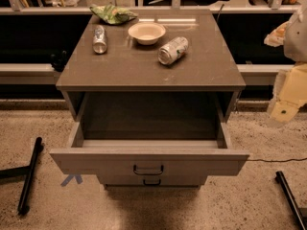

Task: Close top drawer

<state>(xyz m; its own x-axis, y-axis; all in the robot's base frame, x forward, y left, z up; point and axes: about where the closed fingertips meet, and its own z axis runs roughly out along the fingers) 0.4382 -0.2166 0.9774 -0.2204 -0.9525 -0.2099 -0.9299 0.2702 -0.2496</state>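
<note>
Speckled floor, grey-brown table at centre. White bowl at 12 on its top shows just its bare inside. Slim can lies at 10, wider can at 2, green bag behind. Top drawer stands pulled out toward 6, box showing bare boards, front's long axis 9–3, handle centred. Cream arm hangs at 3; pincer apart from drawer, state: can't tell.
</note>
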